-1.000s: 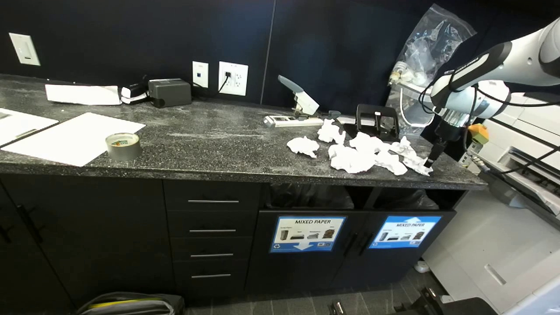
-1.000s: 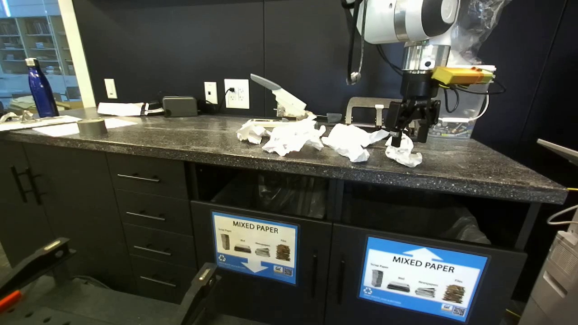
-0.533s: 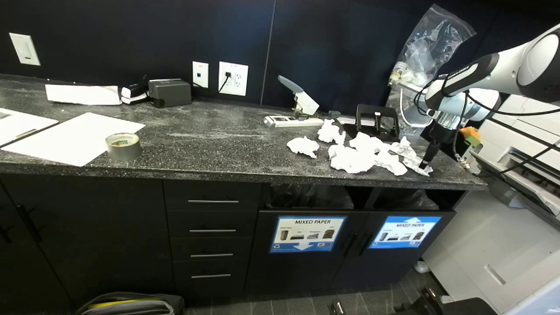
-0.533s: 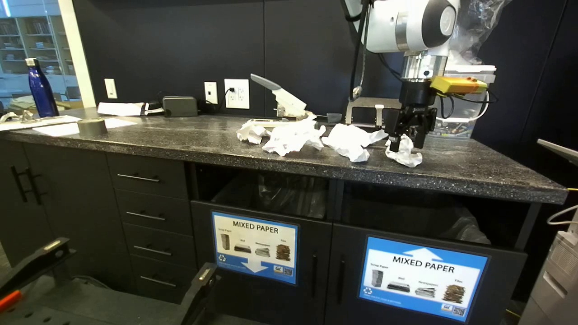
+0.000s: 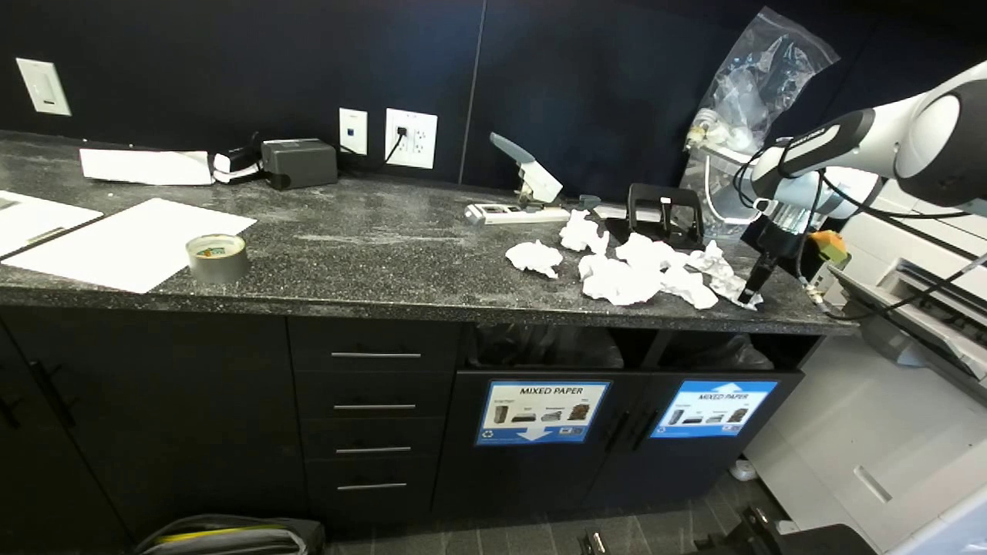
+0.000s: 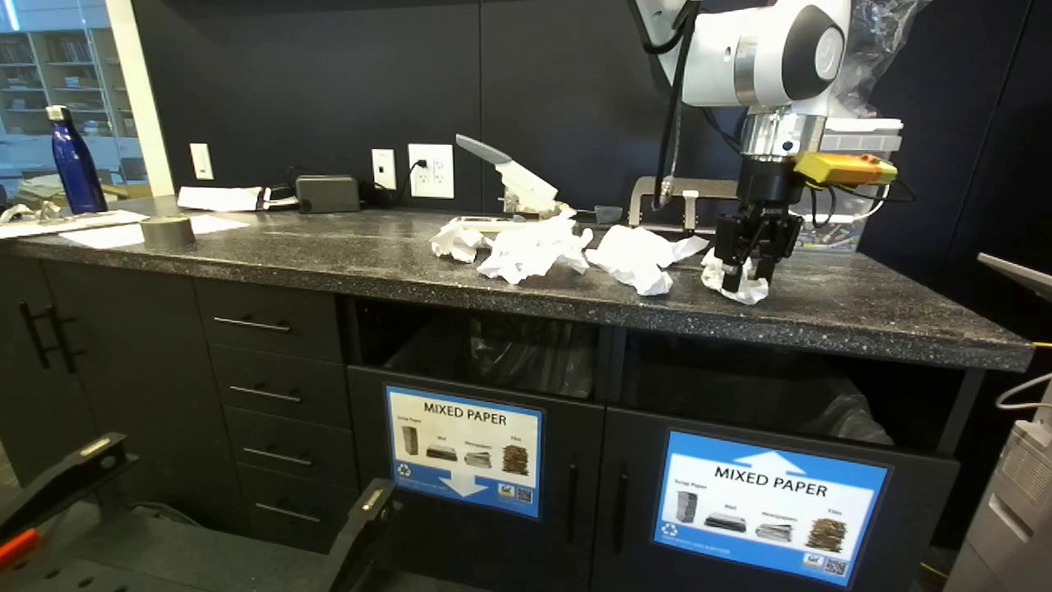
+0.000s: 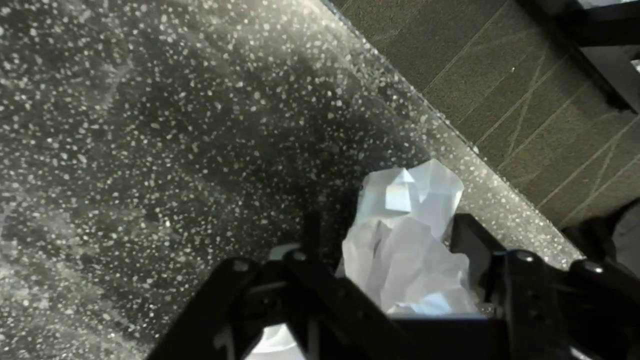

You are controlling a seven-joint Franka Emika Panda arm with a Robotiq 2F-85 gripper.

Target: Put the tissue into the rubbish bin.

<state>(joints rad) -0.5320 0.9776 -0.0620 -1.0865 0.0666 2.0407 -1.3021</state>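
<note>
Wearing a white shell [image 6: 713, 70], showing a black cap [image 6: 800, 54] with a pale round centre [image 6: 828, 54], gleaming silver at the collar [image 6: 782, 134], trailing black cables [image 6: 677, 94], sporting a yellow-and-orange box [image 6: 846, 168], ending in a black gripper [image 6: 748, 281] studded with round bolt heads [image 7: 525, 256].

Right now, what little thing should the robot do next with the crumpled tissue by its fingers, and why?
Probably squeeze the fingers together on the crumpled tissue: the wrist view shows them on either side of it, with a gap on one side. It lies on the counter, so lifting now might leave it behind.
</note>
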